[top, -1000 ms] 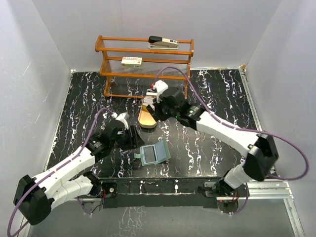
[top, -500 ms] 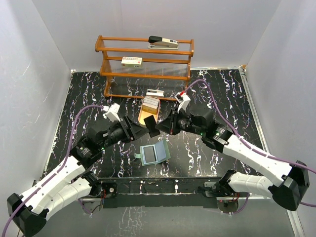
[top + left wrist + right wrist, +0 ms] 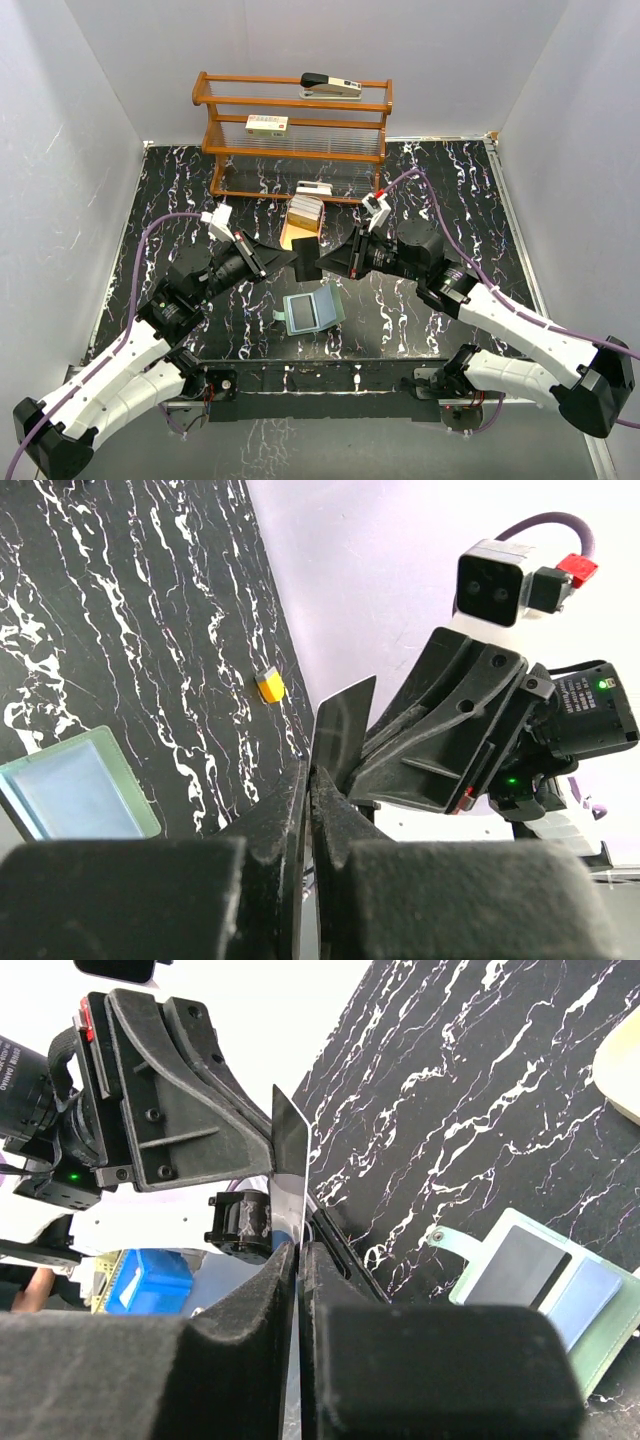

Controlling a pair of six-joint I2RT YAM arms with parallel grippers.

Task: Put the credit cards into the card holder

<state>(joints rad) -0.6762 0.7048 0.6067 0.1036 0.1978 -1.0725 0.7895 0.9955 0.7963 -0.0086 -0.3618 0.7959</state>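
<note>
A dark credit card [image 3: 306, 258] hangs in the air over the table's middle, pinched from both sides. My left gripper [image 3: 299, 259] is shut on its left edge, and my right gripper [image 3: 314, 262] is shut on the same card, which shows edge-on [image 3: 291, 1140]. The two grippers face each other tip to tip. Below them the sage-green card holder [image 3: 312, 312] lies open on the table with its clear pockets up [image 3: 545, 1285] [image 3: 75, 795]. More credit cards [image 3: 305, 211] stand in the tan tray [image 3: 293, 243].
A wooden rack [image 3: 295, 130] at the back carries a stapler [image 3: 331, 85] and a white labelled box [image 3: 267, 124]. Another white box [image 3: 315, 188] lies under the rack. White walls close in the black marbled table [image 3: 180, 200].
My right gripper carried the card from the tray toward the middle. My left arm rose to meet it, and its jaws, open half a second ago, have closed on the card.
</note>
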